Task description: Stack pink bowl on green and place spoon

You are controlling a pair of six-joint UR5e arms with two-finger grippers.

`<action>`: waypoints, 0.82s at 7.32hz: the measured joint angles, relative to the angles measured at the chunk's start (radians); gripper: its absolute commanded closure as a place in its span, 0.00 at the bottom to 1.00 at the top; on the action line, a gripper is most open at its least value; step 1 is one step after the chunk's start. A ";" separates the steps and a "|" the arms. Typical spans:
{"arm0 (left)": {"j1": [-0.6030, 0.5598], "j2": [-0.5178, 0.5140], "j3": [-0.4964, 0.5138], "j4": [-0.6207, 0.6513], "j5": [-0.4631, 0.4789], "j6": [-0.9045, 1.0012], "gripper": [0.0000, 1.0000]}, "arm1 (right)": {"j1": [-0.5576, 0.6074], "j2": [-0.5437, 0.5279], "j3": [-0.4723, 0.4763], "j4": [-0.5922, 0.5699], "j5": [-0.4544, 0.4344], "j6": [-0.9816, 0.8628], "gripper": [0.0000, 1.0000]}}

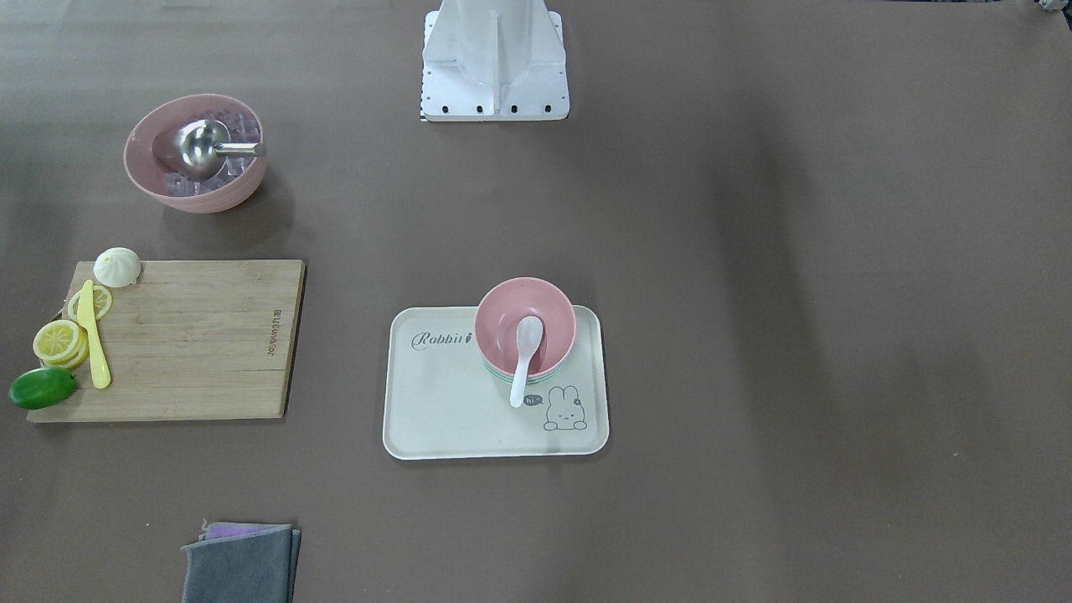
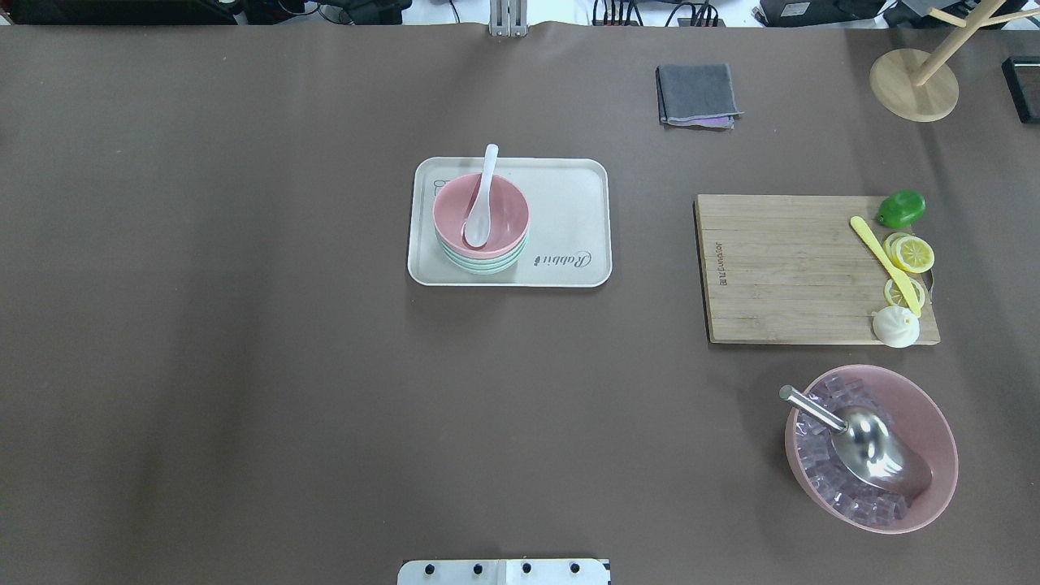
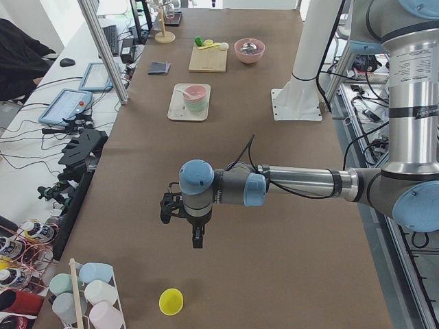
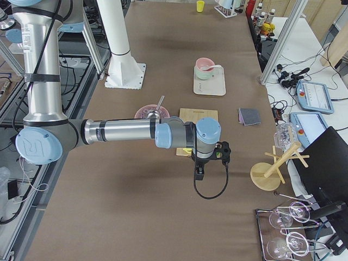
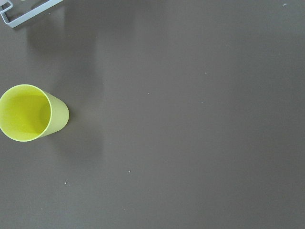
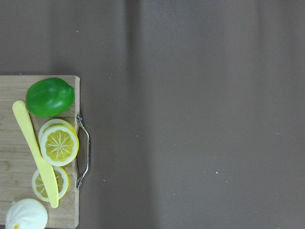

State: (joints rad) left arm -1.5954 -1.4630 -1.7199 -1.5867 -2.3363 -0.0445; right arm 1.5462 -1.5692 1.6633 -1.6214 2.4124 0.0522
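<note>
Overhead exterior: pink bowl (image 2: 505, 213) nested on green bowl (image 2: 487, 267), spoon (image 2: 480, 201) inside, on the tray's (image 2: 570, 203) left half; broad counter (image 2: 244, 341) flanks the tray. Far off, left pincer (image 3: 197, 242) and right pincer (image 4: 199, 175) seemingly point down; I cannot tell whether either is clenched.

From this end I see the right arm (image 4: 125, 131) stretched over the tabletop (image 4: 136, 206), its gripper (image 4: 199, 175) pointing down just short of the cutting board (image 4: 202, 114), and farther off the pink bowl (image 4: 204, 65) stacked on the green bowl (image 4: 203, 75), holding the spoon (image 4: 216, 67).
</note>
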 measured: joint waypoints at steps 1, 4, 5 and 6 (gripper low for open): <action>0.000 -0.002 0.003 0.000 0.000 0.000 0.02 | 0.000 -0.001 0.001 0.000 0.002 0.000 0.00; 0.000 -0.006 0.007 0.001 0.000 0.000 0.02 | 0.000 -0.004 0.009 0.000 0.004 0.000 0.00; 0.000 -0.008 0.007 0.001 0.000 0.000 0.02 | 0.000 -0.005 0.010 0.000 0.005 0.000 0.00; 0.000 -0.010 0.007 0.001 0.000 0.000 0.02 | 0.000 -0.006 0.010 0.000 0.009 0.000 0.00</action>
State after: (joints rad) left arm -1.5954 -1.4728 -1.7132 -1.5861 -2.3362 -0.0445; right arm 1.5462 -1.5748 1.6731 -1.6214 2.4214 0.0522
